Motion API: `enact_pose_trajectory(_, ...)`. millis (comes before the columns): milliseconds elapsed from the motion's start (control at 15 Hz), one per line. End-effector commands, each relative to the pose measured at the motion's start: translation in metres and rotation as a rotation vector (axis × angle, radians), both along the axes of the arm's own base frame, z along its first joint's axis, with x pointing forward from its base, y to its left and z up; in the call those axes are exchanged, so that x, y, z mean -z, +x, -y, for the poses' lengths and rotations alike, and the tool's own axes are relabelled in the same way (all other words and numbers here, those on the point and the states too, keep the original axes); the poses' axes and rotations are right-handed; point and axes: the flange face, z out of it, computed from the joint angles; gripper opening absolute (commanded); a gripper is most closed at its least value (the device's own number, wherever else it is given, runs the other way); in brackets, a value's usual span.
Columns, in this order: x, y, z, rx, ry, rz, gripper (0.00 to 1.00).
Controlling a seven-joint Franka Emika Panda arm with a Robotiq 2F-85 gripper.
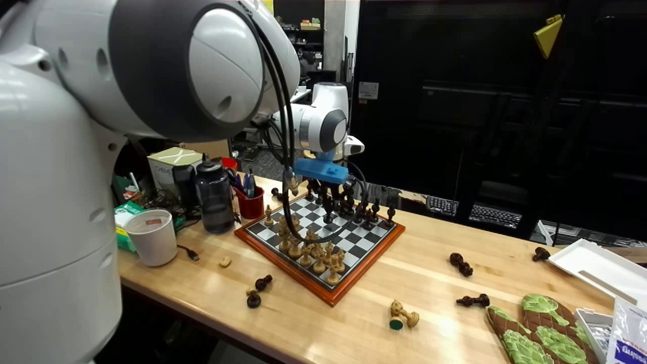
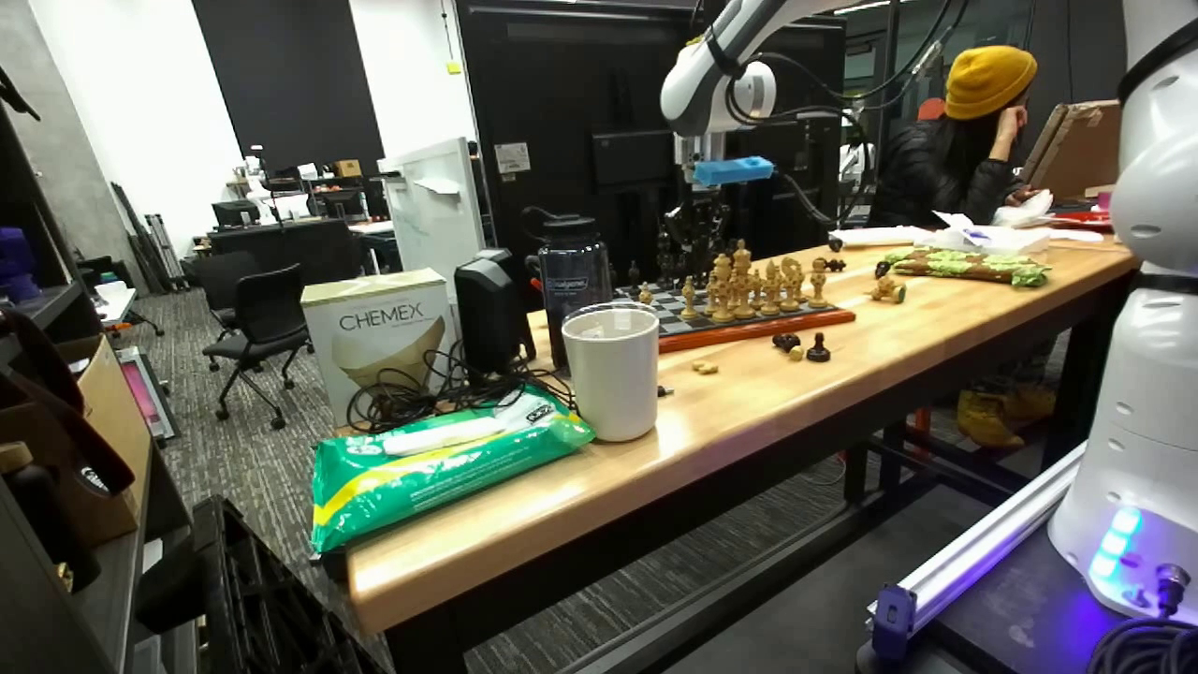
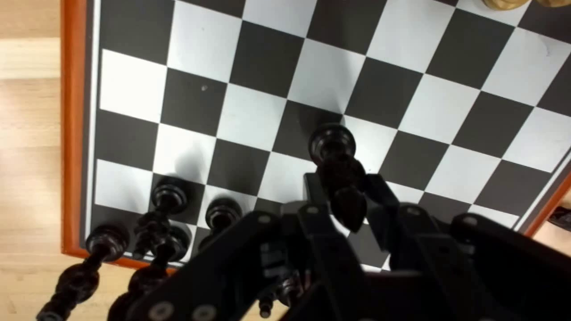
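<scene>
My gripper (image 3: 341,183) is shut on a dark chess piece (image 3: 332,140) with a round base and pointed top. The piece stands roughly upright at the middle of the chessboard (image 3: 73,133); I cannot tell whether its base touches the board. In the exterior views the gripper (image 1: 331,194) is below a blue block (image 1: 323,171), and its fingers are dark against dark pieces (image 2: 693,229). Several dark pieces (image 3: 167,196) stand along the board's edge beside and behind the gripper. Several light wooden pieces (image 1: 318,258) stand on the opposite side of the board (image 1: 349,288).
Loose pieces lie on the table: light ones (image 1: 404,314) and dark ones (image 1: 473,301). A white mug (image 1: 151,237), a dark bottle (image 1: 215,197) and a red pen cup (image 1: 251,205) stand beside the board. Oven mitts (image 1: 543,328) and a white tray (image 1: 601,268) lie at the far end.
</scene>
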Motion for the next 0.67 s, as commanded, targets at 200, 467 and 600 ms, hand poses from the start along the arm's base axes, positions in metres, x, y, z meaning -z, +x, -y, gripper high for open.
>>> enact_pose_trajectory(200,-0.038,0.012,-0.036,-0.143,-0.025,-0.058,0.07)
enact_pose_trajectory(467,-0.038,0.01,-0.036,-0.124,-0.014,-0.044,0.28)
enact_pose_trajectory(600,-0.036,0.01,-0.036,-0.127,-0.014,-0.047,0.28)
